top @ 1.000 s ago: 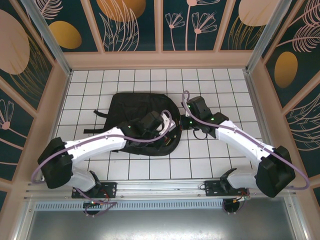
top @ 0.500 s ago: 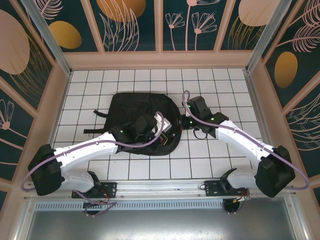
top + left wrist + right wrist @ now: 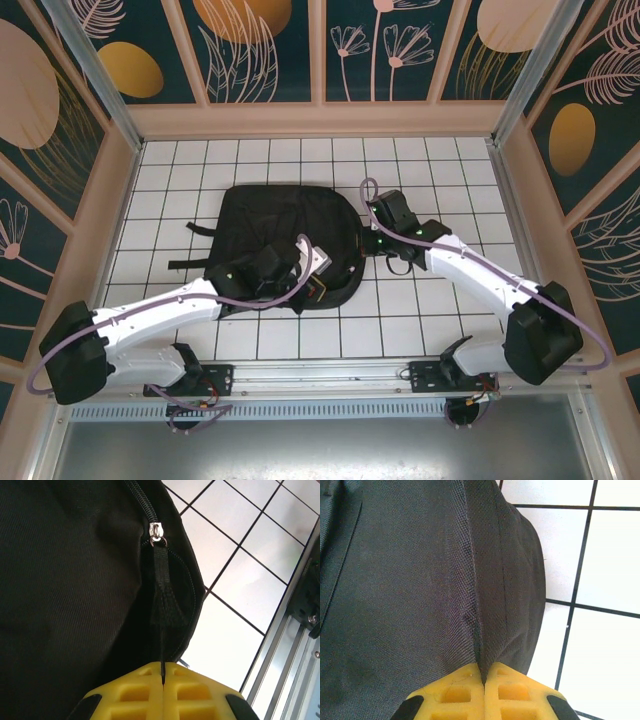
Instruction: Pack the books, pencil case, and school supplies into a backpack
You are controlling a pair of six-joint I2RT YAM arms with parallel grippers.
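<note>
The black backpack [image 3: 270,215] lies flat on the white tiled table. My left gripper [image 3: 316,278] is at its near right edge, shut on the black zip pull strap [image 3: 162,600], which runs taut from the silver zip slider [image 3: 156,530] down between the yellow fingers [image 3: 130,692]. The zip line runs along the backpack [image 3: 65,590] edge above the slider. My right gripper [image 3: 368,228] is at the backpack's right side, shut on a pinched fold of its fabric [image 3: 485,630]. The books, pencil case and school supplies are out of view.
Loose black straps [image 3: 195,262] trail from the backpack's left side. A metal rail [image 3: 280,655] runs along the table's near edge, close to my left gripper. White tiles [image 3: 605,645] lie bare to the right of the backpack.
My left arm has drawn back toward the near left, carrying the zip pull along the backpack's edge. The right gripper has kept its hold, shifting only slightly.
</note>
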